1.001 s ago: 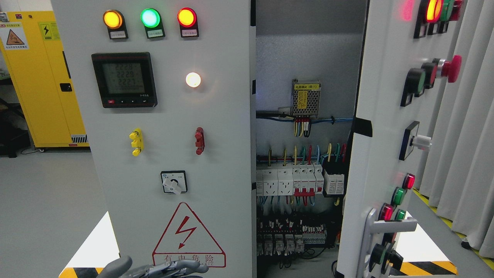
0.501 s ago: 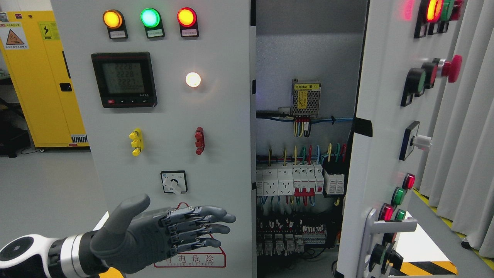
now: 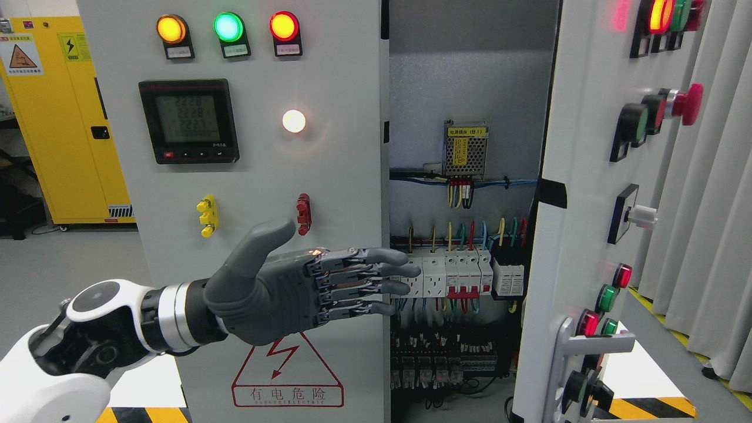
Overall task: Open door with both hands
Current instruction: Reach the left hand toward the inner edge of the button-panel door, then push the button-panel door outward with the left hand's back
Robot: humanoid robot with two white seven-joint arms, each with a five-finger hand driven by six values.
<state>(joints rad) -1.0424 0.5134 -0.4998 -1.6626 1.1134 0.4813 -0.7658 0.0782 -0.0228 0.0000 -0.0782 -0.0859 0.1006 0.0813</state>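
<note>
Left hand (image 3: 305,282) is hovering flat, fingers extended and grasping nothing, at the free edge of the left door (image 3: 258,176). Right door (image 3: 587,205) is standing ajar. Best hooking fingertips behind that edge, clear of wiring.

Grey hand (image 3: 282,291) — pale grey door (image 3: 329,176), yellow cabinet (image 3: 64,117)

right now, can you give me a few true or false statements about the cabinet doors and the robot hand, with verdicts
1. The left robot hand has its fingers extended and holds nothing. True.
2. The right door is shut. False: it stands swung open, showing the wiring inside.
3. The left door carries three lit lamps along its top. True.
4. The left robot hand grips the silver handle. False: the handle is on the right door, well away from it.
</note>
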